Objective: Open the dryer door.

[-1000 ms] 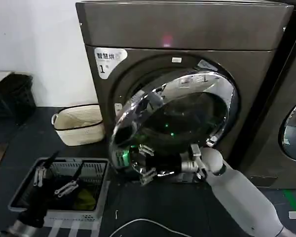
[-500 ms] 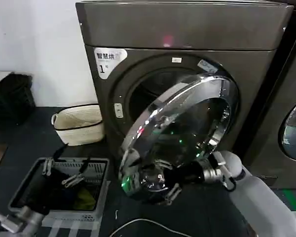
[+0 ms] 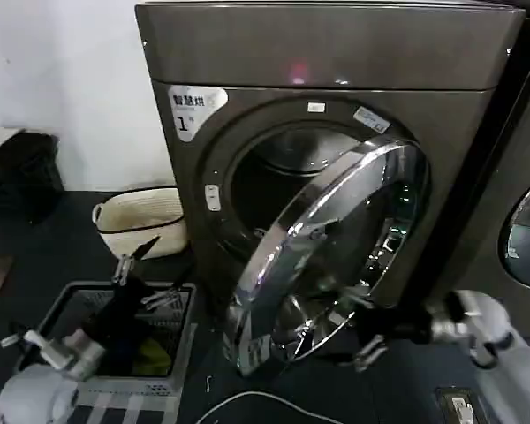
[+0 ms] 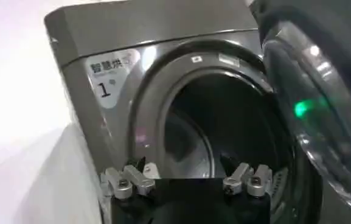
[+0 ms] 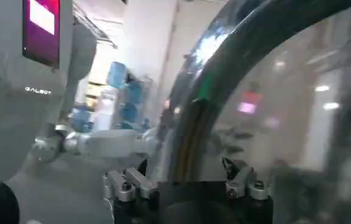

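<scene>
Chrome gleamed along the wide rim of the dryer door (image 3: 331,256), which stood swung well out from the dryer (image 3: 336,106), hinged at its right side, its free edge reaching low toward the floor. Behind it the round opening (image 3: 283,181) lay exposed, dark inside with the drum's back wall faintly lit. On the dark floor to the dryer's left sat a cream woven basket (image 3: 141,221), its contents hidden. Nearer the robot lay a grey slatted crate (image 3: 172,305) holding something dark and a patch of yellow-green.

The right gripper (image 3: 364,340) hung just below the door's lower rim, fingers spread and holding nothing, its white arm reaching in from the lower right. The left gripper (image 3: 146,274) hovered over the crate, fingers parted and empty.

From the left wrist, the left gripper (image 4: 187,181) faced straight into the drum (image 4: 224,134), and the white "1" sticker (image 4: 108,73) and a green glint on the door's glass (image 4: 303,109) showed plainly. From the right wrist, the right gripper (image 5: 187,181) sat close against the door's curved rim (image 5: 193,109), with the robot's white body and arm in view to the left of it.
</scene>
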### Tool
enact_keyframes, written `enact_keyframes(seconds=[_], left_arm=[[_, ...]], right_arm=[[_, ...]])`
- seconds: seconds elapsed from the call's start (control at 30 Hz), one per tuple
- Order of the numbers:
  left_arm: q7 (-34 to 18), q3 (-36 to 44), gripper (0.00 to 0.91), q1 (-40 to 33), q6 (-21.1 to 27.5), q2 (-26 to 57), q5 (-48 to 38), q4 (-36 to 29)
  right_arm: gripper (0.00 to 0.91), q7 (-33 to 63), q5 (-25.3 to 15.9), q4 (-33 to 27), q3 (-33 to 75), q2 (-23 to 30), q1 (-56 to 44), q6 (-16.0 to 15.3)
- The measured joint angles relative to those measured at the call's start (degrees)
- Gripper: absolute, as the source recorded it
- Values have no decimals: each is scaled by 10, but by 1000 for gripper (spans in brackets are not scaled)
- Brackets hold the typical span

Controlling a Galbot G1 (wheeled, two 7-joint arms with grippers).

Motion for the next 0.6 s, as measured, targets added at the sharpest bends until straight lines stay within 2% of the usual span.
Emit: enact_keyframes(seconds=[0.23, 0.4, 0.47, 0.6], left_arm=[[1, 55, 907, -56, -4, 16, -2, 40], [3, 104, 907, -92, -13, 19, 1, 61], [4, 126, 907, -103, -16, 19, 3, 66], [4, 170, 907, -125, -21, 19, 7, 75]], right_arm=[[907, 52, 24, 27, 176, 34, -133, 28], [907, 102, 33, 45, 298, 78, -229, 73], [907, 132, 27, 51, 348, 100, -262, 96], [907, 207, -19, 57, 436, 141, -305, 130]])
